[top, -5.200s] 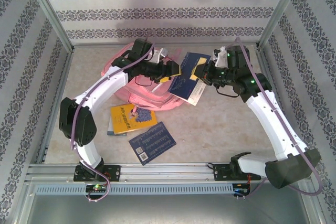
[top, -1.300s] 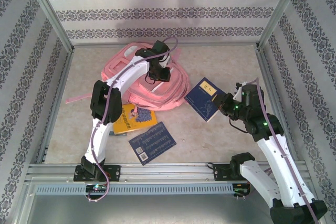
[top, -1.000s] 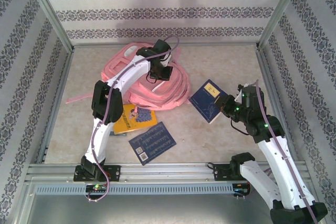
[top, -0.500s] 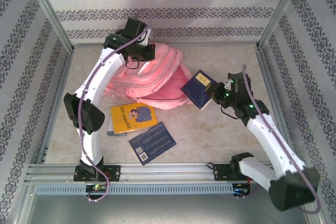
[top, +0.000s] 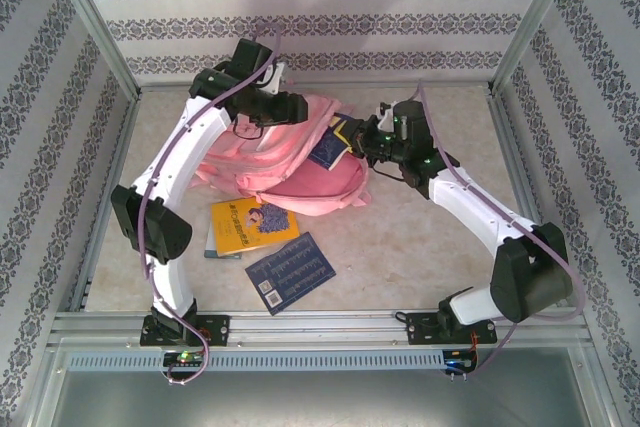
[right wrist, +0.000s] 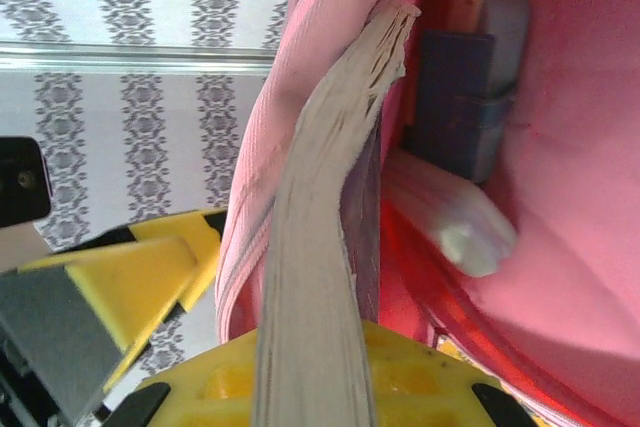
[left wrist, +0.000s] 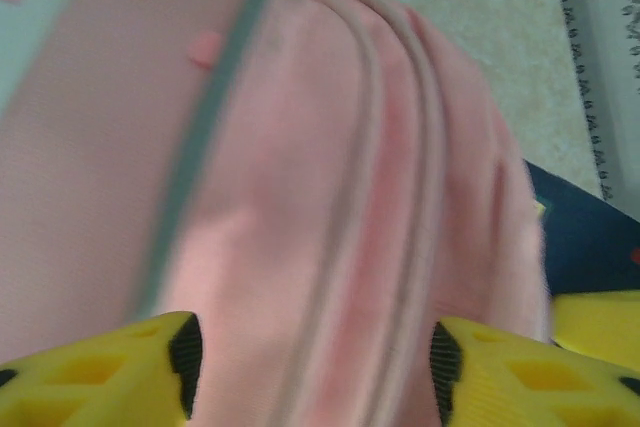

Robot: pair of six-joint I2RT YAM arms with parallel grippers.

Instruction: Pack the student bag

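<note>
The pink student bag point(top: 285, 162) lies at the middle back of the table, its mouth facing right. My right gripper point(top: 352, 137) is shut on a dark blue book point(top: 328, 147), which pokes partly into that mouth. In the right wrist view the book's page edge point(right wrist: 320, 237) runs from my right gripper point(right wrist: 310, 357) into the bag's pink inside point(right wrist: 580, 197), where blue items point(right wrist: 455, 97) lie. My left gripper point(top: 297, 107) is at the bag's top; in the left wrist view its yellow fingers point(left wrist: 150, 367) stand wide apart over the pink fabric point(left wrist: 300, 147), open.
A yellow book point(top: 253, 224) and a dark blue book point(top: 290, 272) lie on the table in front of the bag, with another book's edge point(top: 212, 247) under the yellow one. Patterned walls and metal posts point(top: 100, 27) close in the left, back and right.
My right arm has swung left, carrying the blue book from the right of the table into the bag's mouth. My left gripper, shut at the bag's top before, now stands open.
</note>
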